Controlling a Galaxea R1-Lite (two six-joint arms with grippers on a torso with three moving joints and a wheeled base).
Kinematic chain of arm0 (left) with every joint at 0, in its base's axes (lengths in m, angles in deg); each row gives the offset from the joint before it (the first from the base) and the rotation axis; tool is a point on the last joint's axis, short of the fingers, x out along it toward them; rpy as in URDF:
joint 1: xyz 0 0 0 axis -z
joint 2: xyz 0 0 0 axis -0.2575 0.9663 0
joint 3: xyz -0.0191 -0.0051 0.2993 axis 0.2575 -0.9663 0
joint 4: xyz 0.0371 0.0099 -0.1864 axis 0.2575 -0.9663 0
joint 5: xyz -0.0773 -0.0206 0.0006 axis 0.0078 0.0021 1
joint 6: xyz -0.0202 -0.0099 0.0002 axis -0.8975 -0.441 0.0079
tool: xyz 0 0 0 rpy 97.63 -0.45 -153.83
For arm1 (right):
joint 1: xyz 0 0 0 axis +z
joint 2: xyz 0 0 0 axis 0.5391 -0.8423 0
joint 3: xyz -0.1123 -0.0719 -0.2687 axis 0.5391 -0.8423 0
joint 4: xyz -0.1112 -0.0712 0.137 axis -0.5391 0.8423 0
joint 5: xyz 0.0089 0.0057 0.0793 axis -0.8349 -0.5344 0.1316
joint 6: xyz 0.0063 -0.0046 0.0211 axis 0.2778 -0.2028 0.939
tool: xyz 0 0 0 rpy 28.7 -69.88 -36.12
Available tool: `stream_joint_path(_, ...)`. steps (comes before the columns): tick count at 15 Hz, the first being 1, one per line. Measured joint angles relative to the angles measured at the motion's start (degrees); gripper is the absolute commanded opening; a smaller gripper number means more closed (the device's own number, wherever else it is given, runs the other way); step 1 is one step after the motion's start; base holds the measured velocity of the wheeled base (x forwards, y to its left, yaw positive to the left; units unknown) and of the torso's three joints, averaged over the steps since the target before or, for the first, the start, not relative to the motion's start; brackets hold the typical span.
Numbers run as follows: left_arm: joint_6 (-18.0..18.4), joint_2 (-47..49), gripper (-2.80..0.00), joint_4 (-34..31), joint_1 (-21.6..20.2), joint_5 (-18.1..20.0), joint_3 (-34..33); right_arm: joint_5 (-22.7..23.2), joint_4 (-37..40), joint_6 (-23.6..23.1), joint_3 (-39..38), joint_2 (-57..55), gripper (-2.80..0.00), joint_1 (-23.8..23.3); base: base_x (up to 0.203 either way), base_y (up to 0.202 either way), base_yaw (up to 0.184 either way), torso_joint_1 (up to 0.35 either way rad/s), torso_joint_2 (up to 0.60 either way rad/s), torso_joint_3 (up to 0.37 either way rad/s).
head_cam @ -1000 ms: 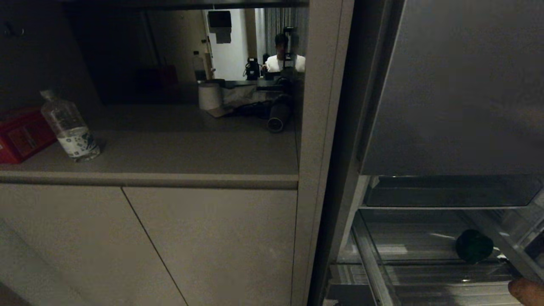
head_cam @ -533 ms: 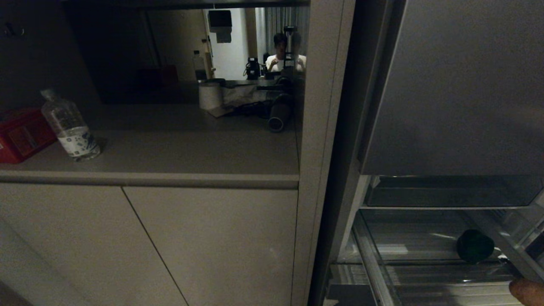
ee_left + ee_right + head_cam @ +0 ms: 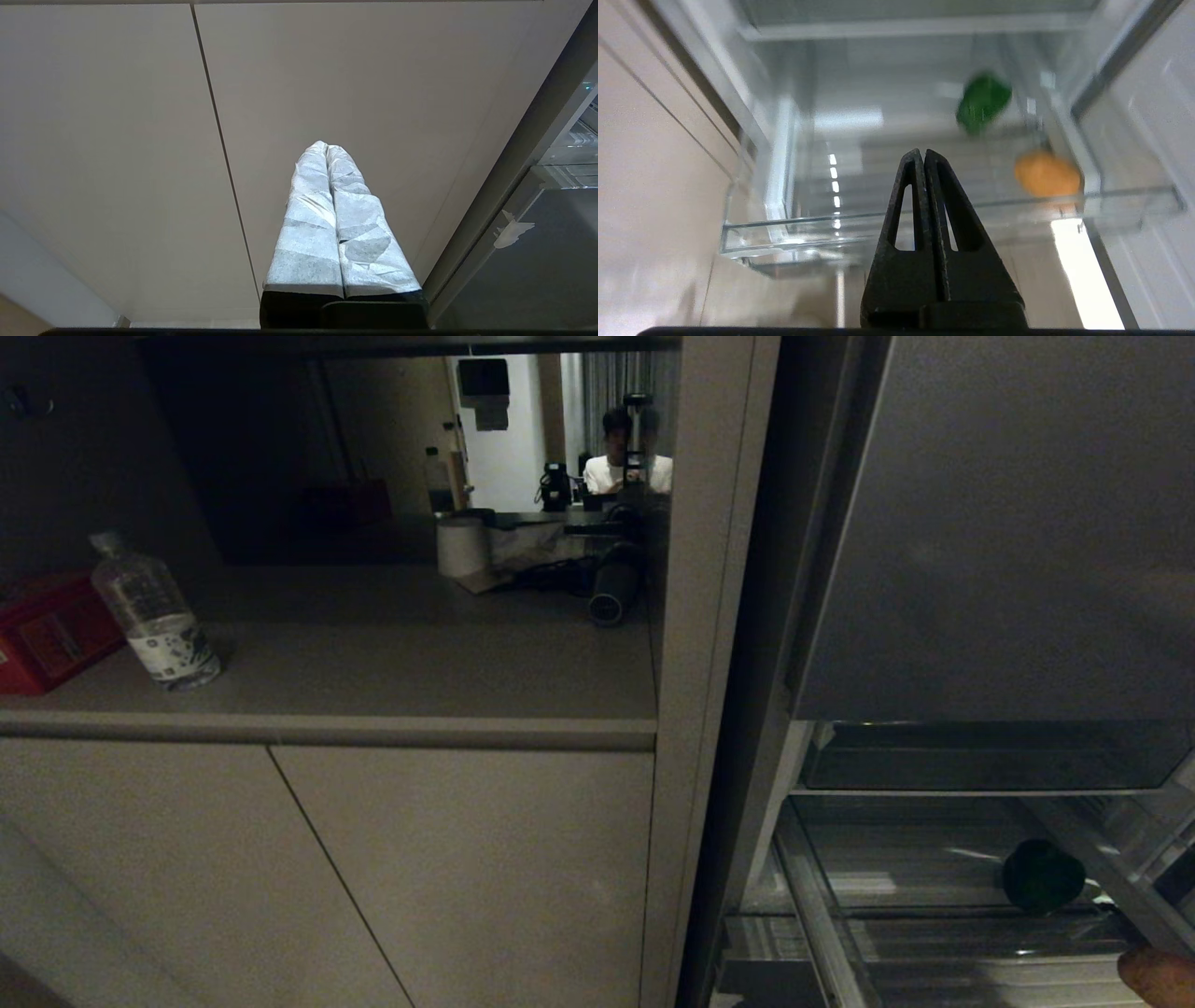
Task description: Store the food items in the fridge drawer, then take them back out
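Clear fridge drawer (image 3: 794,233) holds pepper (image 3: 983,102) and potato (image 3: 1046,174).

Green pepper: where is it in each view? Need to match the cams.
Head view: green pepper low on the right, inside the clear fridge drawer.
Left wrist view: not in it.
Right wrist view: up beyond the shut right gripper, pepper blurred.
Shared landmark: the potato near the pepper.
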Motion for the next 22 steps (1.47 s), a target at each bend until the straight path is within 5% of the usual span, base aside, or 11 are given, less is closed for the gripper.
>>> stream_joint_path(6, 0.0, 0.0, -2.8, 0.0, 0.02, 0.0, 0.0, -2.35, -5.15, 4.09, 6.0, -29.79, -2.8, -1.95, 0.0, 0.0, 0.0, 0.0, 0.0, 0.0)
stream_joint_path(7, 0.0, 0.0, -2.8, 0.0, 0.02, 0.0, 0.0, -2.76, -8.7, 4.24, 5.96, -34.15, 0.0, -2.86, 0.0, 0.0, 0.0, 0.0, 0.0, 0.0)
stream_joint_path(10, 0.0, 0.0, -2.8, 0.0, -0.02, 0.0, 0.0, -2.9, -16.52, 3.13, 5.34, -44.17, 0.0, -6.5, 0.0, 0.0, 0.0, 0.0, 0.0, 0.0)
stream_joint_path(22, 0.0, 0.0, -2.8, 0.0, 0.0, 0.0, 0.0, 2.65, -17.17, -5.48, 14.06, -63.69, 0.0, -14.22, 0.0, 0.0, 0.0, 0.0, 0.0, 0.0)
